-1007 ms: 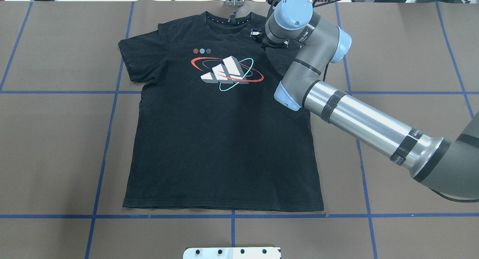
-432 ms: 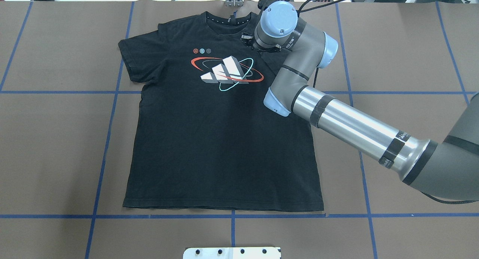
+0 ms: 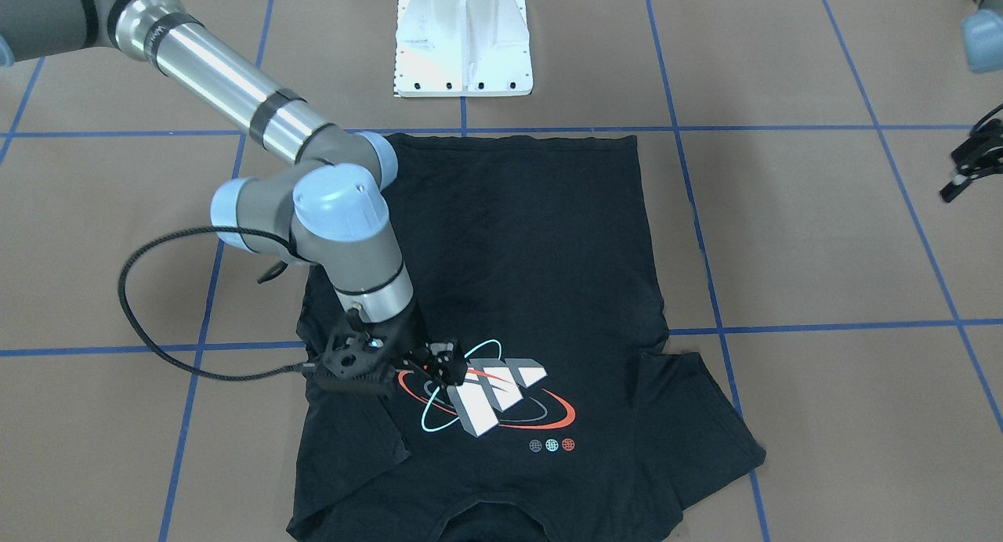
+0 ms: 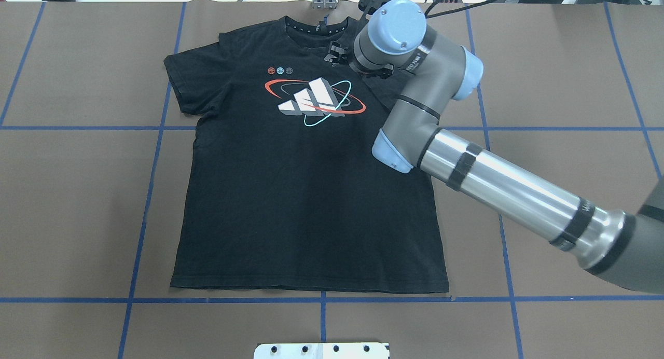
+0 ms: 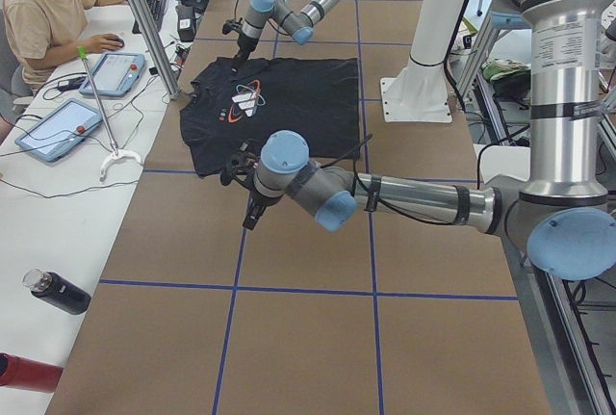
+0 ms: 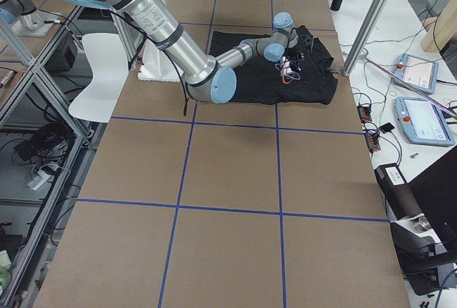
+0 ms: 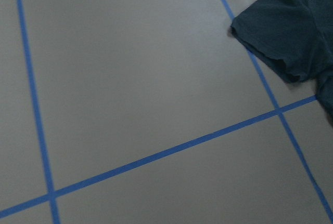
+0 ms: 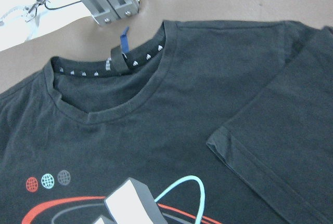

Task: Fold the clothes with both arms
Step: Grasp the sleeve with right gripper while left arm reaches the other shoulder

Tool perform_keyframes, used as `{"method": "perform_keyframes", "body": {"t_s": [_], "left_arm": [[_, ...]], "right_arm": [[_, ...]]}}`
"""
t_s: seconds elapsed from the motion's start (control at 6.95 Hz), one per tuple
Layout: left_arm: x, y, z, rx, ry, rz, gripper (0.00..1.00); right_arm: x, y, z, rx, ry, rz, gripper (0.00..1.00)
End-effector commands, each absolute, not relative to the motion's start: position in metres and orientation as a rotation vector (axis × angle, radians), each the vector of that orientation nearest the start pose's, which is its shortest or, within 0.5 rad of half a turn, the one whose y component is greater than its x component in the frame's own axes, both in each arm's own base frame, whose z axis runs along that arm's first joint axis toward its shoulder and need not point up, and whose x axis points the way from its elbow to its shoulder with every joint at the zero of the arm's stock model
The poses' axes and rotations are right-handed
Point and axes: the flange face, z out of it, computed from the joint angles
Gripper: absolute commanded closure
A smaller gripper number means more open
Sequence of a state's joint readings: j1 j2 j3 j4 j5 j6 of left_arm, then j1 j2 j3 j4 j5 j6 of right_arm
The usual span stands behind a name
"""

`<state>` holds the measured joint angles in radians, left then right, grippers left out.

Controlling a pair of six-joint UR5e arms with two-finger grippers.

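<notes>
A: The right end effector (image 3: 439, 363) hangs low over the T-shirt (image 4: 311, 193), at the edge of the print and just below the collar (image 8: 109, 104) in the overhead frame. Are its fingers spread or pressed together?

B: I cannot tell. The front view shows them only as a dark clump, and the right wrist camera shows none of them. The sleeve (image 8: 281, 146) on that side lies turned in flat over the chest, apart from the fingers, so I judge nothing is pinched.

A: And how does the shirt lie?

B: It lies spread print-up on the counter (image 4: 78, 193). Its long axis runs from the collar at the top of the overhead frame to the hem at the bottom.

A: So which way is the next piece of cloth?

B: The other sleeve (image 4: 189, 81) lies spread out flat at the upper left of the overhead frame, well across the print from the right end effector.

A: Is the left one closer?

B: I think so. The left end effector (image 3: 965, 170) hangs over bare counter at the right edge of the front view, well apart from the shirt. Its wrist camera catches that sleeve in its upper right corner. I cannot tell whether its fingers are spread either.
</notes>
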<state>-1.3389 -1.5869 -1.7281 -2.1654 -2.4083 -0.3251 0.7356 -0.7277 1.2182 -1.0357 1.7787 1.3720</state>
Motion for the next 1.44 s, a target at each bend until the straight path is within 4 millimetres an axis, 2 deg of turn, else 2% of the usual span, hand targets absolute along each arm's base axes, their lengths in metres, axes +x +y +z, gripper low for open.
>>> {"method": "perform_keyframes", "body": {"t_s": [0.0,0.14,0.29,0.43,0.58,0.72,0.86,1.01,1.15,1.29], "left_arm": [[0.142,-0.565,0.475,0.406,1.01,0.282,0.01],[0.17,-0.589,0.479,0.36,1.021,0.274,0.01],[0.196,-0.63,0.476,0.333,1.02,0.264,0.01],[0.246,-0.666,0.474,0.362,1.001,0.295,0.01],[0.278,-0.684,0.496,0.474,0.929,0.242,0.02],[0.282,-0.688,0.506,0.5,0.936,0.229,0.03],[0.296,-0.696,0.502,0.49,0.94,0.215,0.04],[0.317,-0.702,0.509,0.493,0.973,0.193,0.06],[0.325,-0.712,0.513,0.491,0.991,0.185,0.11],[0.329,-0.718,0.504,0.461,1.01,0.138,0.21]], "right_arm": [[-0.449,-0.552,0.242,0.203,-1.098,0.305,0.0],[-0.427,-0.532,0.247,0.214,-1.12,0.297,0.0],[-0.407,-0.514,0.248,0.225,-1.139,0.291,0.0],[-0.39,-0.498,0.249,0.232,-1.154,0.289,0.0],[-0.381,-0.489,0.261,0.226,-1.147,0.289,0.0],[-0.385,-0.49,0.265,0.22,-1.139,0.29,0.0],[-0.389,-0.489,0.265,0.219,-1.138,0.281,0.0],[-0.389,-0.488,0.265,0.218,-1.139,0.283,0.0],[-0.39,-0.488,0.264,0.222,-1.139,0.287,0.0],[-0.39,-0.488,0.266,0.22,-1.137,0.287,0.0]]}}
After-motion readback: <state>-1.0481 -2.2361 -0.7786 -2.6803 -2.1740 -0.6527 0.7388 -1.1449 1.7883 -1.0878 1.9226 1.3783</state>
